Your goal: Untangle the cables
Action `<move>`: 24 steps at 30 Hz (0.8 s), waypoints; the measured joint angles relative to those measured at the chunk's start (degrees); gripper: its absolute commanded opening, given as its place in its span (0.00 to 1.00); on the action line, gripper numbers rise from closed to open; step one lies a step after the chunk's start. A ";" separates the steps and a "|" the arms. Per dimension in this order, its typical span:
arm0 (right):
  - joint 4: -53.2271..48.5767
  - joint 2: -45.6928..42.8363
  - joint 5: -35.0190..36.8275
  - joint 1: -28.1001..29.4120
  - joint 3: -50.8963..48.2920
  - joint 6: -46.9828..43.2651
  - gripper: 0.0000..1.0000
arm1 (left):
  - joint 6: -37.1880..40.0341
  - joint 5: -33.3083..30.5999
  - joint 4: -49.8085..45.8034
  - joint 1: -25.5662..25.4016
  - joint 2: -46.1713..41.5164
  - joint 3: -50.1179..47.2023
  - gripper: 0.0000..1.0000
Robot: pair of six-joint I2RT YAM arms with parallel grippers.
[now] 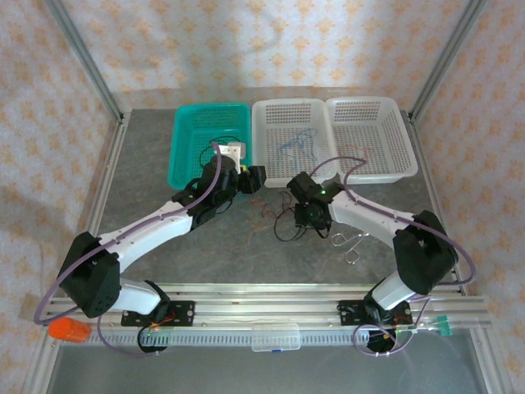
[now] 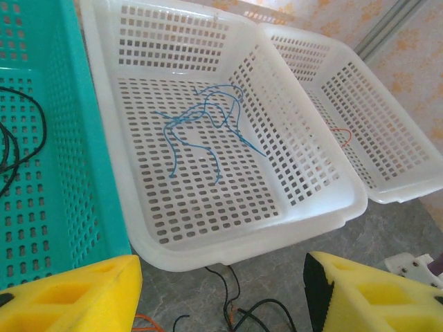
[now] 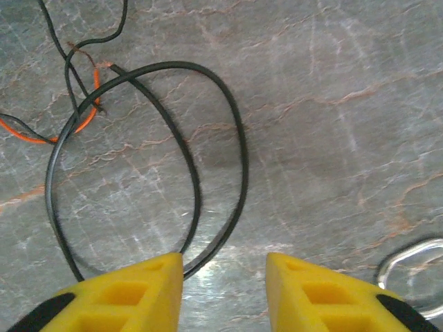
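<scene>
Grey table (image 1: 148, 189), three baskets (image 1: 289, 104), tangled cables (image 3: 241, 149)

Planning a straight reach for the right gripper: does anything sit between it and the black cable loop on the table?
Nothing visible does. The right gripper is open, the black cable loop lies just ahead on bare table, and the silver tool sits off to one side.

Ahead of the left gripper (image 2: 221, 277) stand one teal basket (image 2: 83, 138), one nearer white basket (image 2: 228, 238) and one farther white basket (image 2: 325, 90). Ahead of the right gripper (image 3: 225, 266) lie two black cables (image 3: 239, 138), one orange cable (image 3: 41, 136) and one silver tool (image 3: 410, 247).
</scene>
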 measured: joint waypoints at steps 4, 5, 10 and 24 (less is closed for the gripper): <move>1.42 0.72 -0.02 0.13 -1.14 2.60 0.29 | 0.02 0.48 0.74 0.00 0.46 0.00 0.64; 1.79 1.11 -0.24 0.13 -1.16 3.02 0.28 | 0.02 0.52 0.85 0.00 0.46 0.00 0.64; 4.63 3.87 -2.12 0.98 -1.16 3.91 0.26 | 0.07 1.11 0.90 0.00 0.46 0.00 0.64; 6.32 8.22 -2.78 1.57 -1.14 3.89 0.28 | 0.20 1.11 0.90 0.00 0.46 0.00 0.64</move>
